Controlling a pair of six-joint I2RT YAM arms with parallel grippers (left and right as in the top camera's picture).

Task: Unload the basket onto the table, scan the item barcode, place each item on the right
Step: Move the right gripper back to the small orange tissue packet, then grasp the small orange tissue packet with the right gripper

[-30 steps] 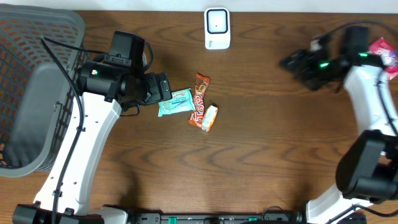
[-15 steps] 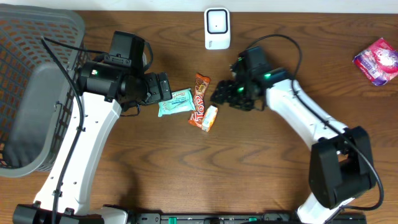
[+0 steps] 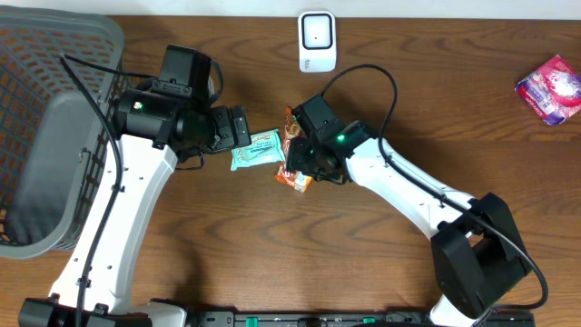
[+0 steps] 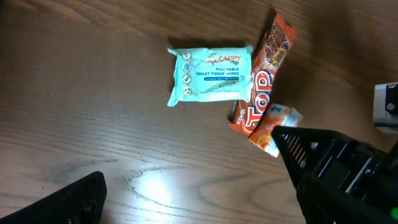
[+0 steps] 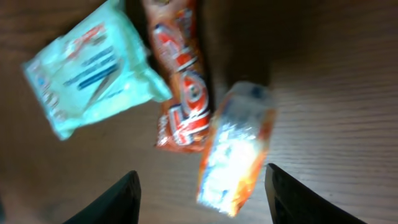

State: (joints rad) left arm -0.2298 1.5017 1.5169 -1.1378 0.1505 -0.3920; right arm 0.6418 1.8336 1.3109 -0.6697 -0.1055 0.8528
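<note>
Three items lie together mid-table: a teal wipes pack (image 3: 257, 150) (image 4: 210, 74) (image 5: 93, 71), a red-orange "Top" bar (image 3: 291, 136) (image 4: 264, 81) (image 5: 180, 81) and a small orange-and-white packet (image 3: 305, 179) (image 4: 277, 127) (image 5: 239, 155). My right gripper (image 3: 300, 163) (image 5: 202, 208) hovers open right over the small packet, whose lower end sits between the two fingers without being touched. Just left of the wipes pack, my left gripper (image 3: 243, 127) (image 4: 199, 214) stands wide open and empty. The white scanner (image 3: 317, 41) stands at the table's back edge.
A grey mesh basket (image 3: 45, 136) fills the left side. A pink packet (image 3: 551, 88) lies at the far right. The right arm's black gripper (image 4: 336, 168) crowds the lower right of the left wrist view.
The right arm has swung from the far right across the table to the items, its jaws narrowing on the way. The left arm has stayed still.
</note>
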